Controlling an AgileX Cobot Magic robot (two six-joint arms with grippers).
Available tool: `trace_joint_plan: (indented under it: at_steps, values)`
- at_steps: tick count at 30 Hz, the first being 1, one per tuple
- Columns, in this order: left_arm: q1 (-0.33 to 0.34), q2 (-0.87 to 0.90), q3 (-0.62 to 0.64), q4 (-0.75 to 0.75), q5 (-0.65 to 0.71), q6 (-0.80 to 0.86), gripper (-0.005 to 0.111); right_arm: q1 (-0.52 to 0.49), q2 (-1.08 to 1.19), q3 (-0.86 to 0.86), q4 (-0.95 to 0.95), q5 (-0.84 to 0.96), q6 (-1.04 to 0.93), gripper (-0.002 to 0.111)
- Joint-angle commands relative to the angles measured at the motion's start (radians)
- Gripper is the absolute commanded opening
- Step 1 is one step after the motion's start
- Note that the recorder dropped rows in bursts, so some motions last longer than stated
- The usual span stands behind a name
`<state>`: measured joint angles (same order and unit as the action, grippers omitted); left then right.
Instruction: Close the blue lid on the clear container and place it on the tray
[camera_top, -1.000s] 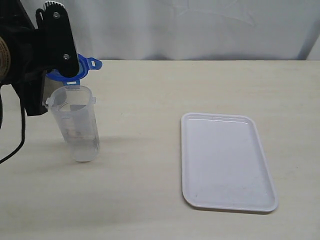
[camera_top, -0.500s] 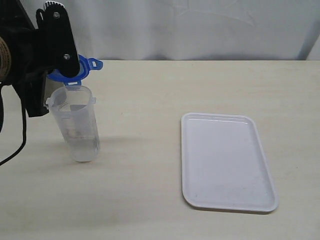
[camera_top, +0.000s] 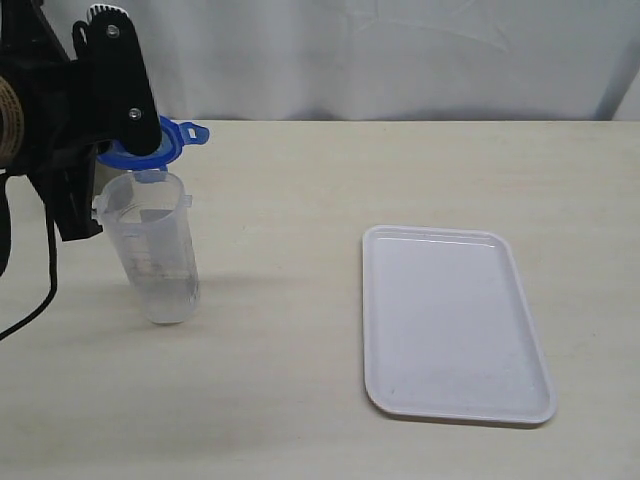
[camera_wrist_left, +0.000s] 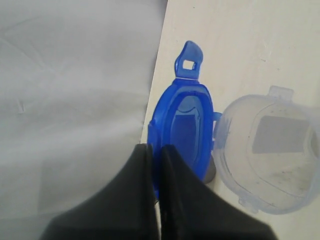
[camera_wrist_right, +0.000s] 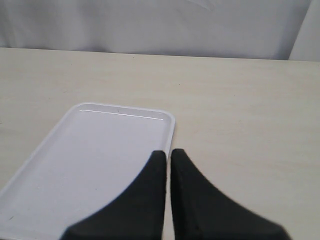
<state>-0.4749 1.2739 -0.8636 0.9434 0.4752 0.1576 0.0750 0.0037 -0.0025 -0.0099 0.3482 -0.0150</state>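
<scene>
The left gripper (camera_wrist_left: 156, 149) pinches the blue lid (camera_wrist_left: 184, 122) just beside the clear container's (camera_top: 158, 250) open mouth; the right gripper (camera_wrist_right: 167, 152) is closed and empty near the tray (camera_wrist_right: 90, 155).

Counts:
- 1 blue lid (camera_top: 170, 139), upper left of the exterior frame; 1 slotted flap (camera_wrist_left: 188, 61) clearly countable on it.
- 1 clear container (camera_top: 157, 250), left side; 1 label patch (camera_wrist_left: 279, 135) seen through its mouth.
- 1 white tray (camera_top: 455, 325), right of centre.
- 2 grippers: left gripper (camera_wrist_left: 159, 148) and right gripper (camera_wrist_right: 167, 153), with 2 black fingers (camera_wrist_right: 145, 210) each.
- 1 arm (camera_top: 60, 110) visible in the exterior frame, upper left.
- 1 black cable (camera_top: 51, 262), left edge.
- 1 table (camera_top: 300, 180).
- 1 white cloth backdrop (camera_top: 400, 60), across the top.
</scene>
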Motion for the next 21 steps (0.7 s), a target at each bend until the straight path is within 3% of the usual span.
trace_joint_plan:
  at_steps: [1,18,21]
  values:
    - [-0.002,-0.005,0.002,-0.018,0.007,0.002,0.000,-0.003,-0.004,0.003,-0.002,-0.003,0.002,0.004]
    - [-0.002,-0.005,0.002,-0.042,0.020,0.024,0.000,-0.003,-0.004,0.003,-0.002,-0.003,0.002,0.004]
    - [-0.026,-0.005,0.002,-0.042,0.030,0.024,0.000,-0.003,-0.004,0.003,-0.002,-0.003,0.002,0.004]
